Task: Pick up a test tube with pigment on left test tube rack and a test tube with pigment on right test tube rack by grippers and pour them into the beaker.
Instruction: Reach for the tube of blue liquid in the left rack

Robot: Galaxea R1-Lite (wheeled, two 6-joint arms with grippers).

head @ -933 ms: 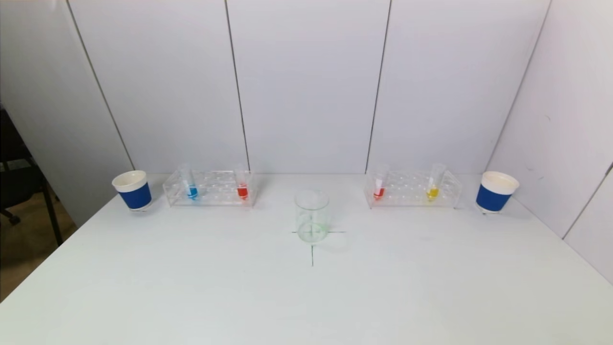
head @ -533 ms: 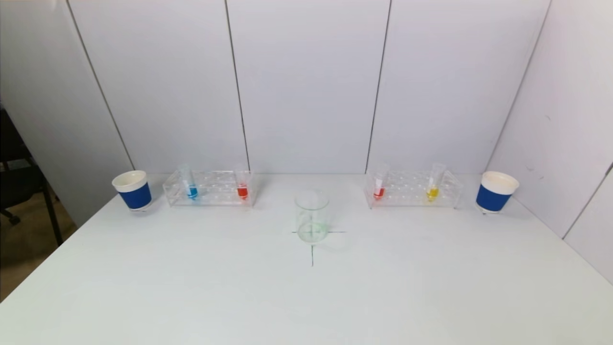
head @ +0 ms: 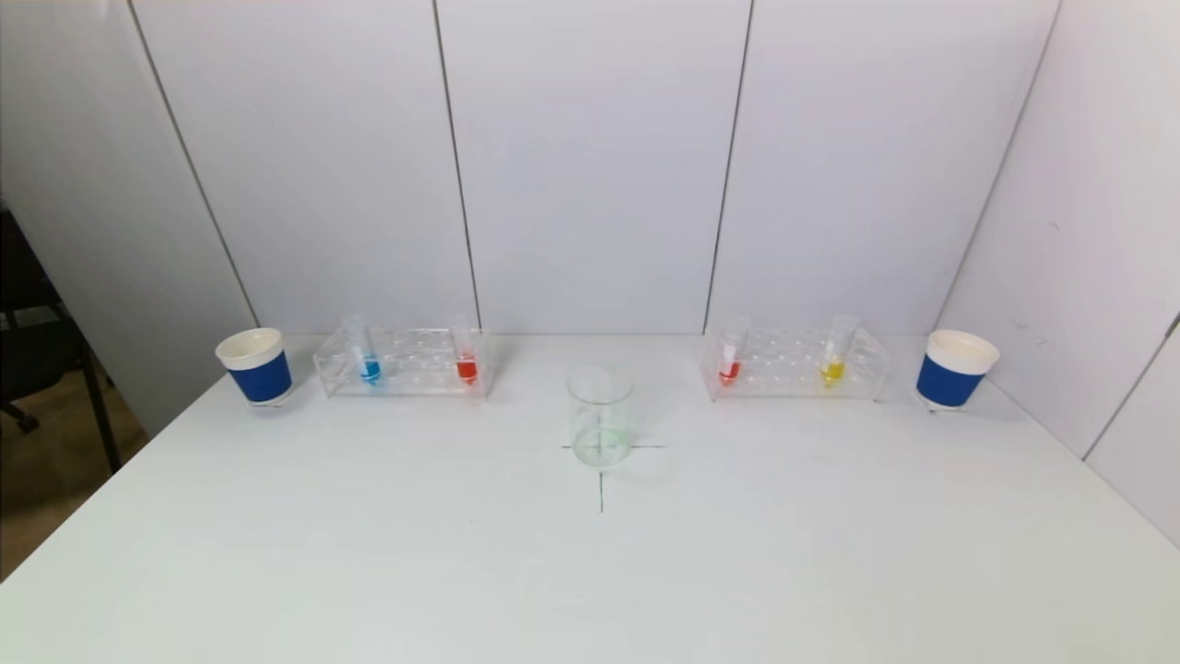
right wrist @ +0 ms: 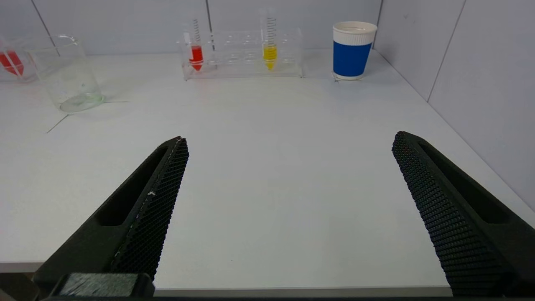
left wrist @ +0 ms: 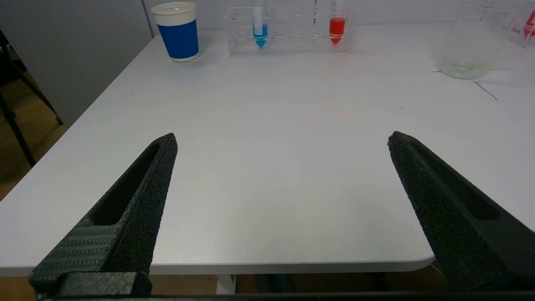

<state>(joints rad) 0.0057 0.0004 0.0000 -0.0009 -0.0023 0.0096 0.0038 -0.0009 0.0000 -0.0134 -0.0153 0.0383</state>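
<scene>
So we've got our left pincer point(left wrist: 282, 140) spread wide with nothing between its fingers, sitting well above the near edge of the tabletop point(left wrist: 267, 167). Same deal on the other side: our right pincer point(right wrist: 290, 140) is also fully released and holding nothing, over its own stretch of the near edge. Neither arm shows up from the head camera.

Straight ahead of the left pincer, well apart from it at the far side, sits the left test tube rack point(left wrist: 290, 37). It's clear plastic with two tubes standing upright in it: a blue-pigment tube point(left wrist: 260, 31) and a red-pigment tube point(left wrist: 337, 30). Just beside the rack, on the side away from our other arm, there's a blue paper cup point(left wrist: 179, 35) with a white rim.

Ahead of the right pincer, also far off, is the right test tube rack point(right wrist: 244, 62), holding a red tube point(right wrist: 196, 54) and a yellow-pigment tube point(right wrist: 270, 54), both upright. Another blue cup point(right wrist: 352, 52) stands just past that rack, near the side wall.

The beaker point(head: 600, 415) sits between the two racks and a bit closer to us, on a cross marked on the tabletop. It's upright, with a faint greenish film at the bottom. Both pincers are well apart from it and from every tube.
</scene>
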